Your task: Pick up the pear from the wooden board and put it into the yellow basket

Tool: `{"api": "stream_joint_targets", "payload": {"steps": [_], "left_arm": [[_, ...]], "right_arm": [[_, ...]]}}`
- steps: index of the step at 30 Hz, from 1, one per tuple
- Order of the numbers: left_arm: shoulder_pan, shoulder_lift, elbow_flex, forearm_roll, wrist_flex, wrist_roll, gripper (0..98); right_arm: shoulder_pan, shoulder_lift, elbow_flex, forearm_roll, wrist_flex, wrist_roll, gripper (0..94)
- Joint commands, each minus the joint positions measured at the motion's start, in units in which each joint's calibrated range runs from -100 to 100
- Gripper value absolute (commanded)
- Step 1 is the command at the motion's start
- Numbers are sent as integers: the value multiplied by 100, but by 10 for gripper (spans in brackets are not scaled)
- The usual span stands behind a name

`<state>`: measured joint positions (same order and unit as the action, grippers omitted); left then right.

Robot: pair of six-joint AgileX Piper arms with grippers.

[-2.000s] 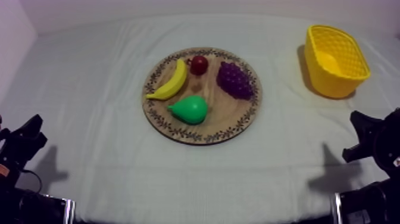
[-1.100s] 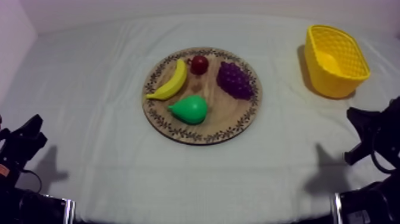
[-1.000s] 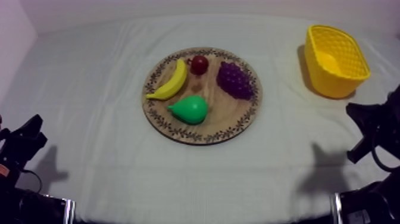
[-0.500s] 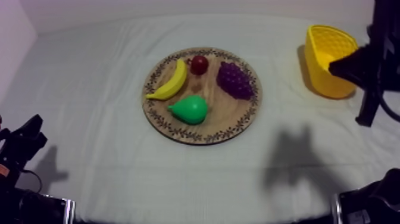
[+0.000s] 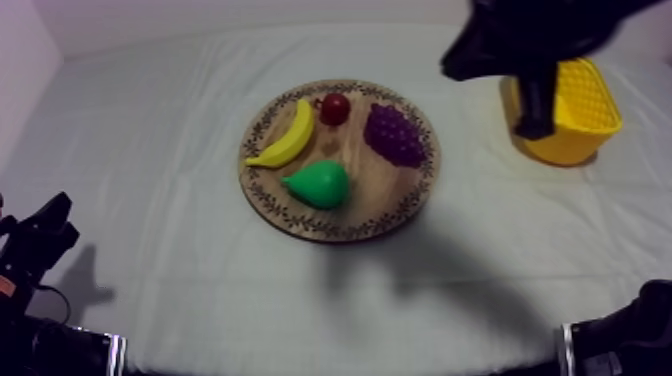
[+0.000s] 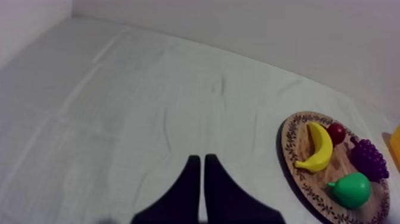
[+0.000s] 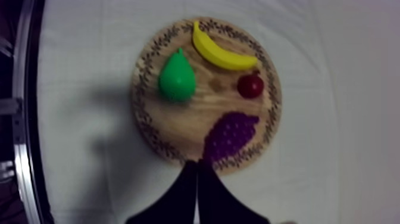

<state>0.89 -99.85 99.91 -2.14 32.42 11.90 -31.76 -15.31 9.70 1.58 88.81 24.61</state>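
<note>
The pear (image 5: 320, 183) lies on its side on the wooden board (image 5: 372, 198), in the part of the board nearest to my side of the table (image 5: 150, 150). Its narrow end points toward my left arm. Nothing touches it. On the same board I see the banana (image 5: 288, 135) beside the rim on the left. The small red fruit (image 5: 334, 108) is at the far side, just beside the banana's upper end. The bunch of grapes (image 5: 394, 135) is on the right, a little apart from the pear.

The yellow basket (image 5: 592, 108) stands upright on the cloth at the right far side of the table, well apart from the board. My right arm (image 5: 540, 35) comes in at the upper right, above the table, and hides the left part of the basket. It throws a wide shadow on the cloth in front of the board. The right pincer (image 7: 196, 170) has its two black fingers together as a narrow wedge, with nothing between them. In the right wrist view its tip points at the board's rim, just beside the grapes, and the pear is on the other side of the board from it.

The left pincer (image 6: 199, 168) sits low at the left side of the table, well apart from the board. Its fingers are also together and hold nothing, over the bare cloth.
</note>
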Motion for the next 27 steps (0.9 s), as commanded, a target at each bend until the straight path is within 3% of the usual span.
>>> {"api": "stream_joint_targets", "payload": {"steps": [1,12,27], "left_arm": [[1,2,-2,-3,0,-1,1],[1,2,-2,-3,0,-1,1],[1,2,-2,-3,0,-1,1]], "right_arm": [[-306,774,-854,57,172,-175,9],[-794,2470,-2623,291,754,-557,67],[-736,3093,-2917,691,681,-717,586]]}}
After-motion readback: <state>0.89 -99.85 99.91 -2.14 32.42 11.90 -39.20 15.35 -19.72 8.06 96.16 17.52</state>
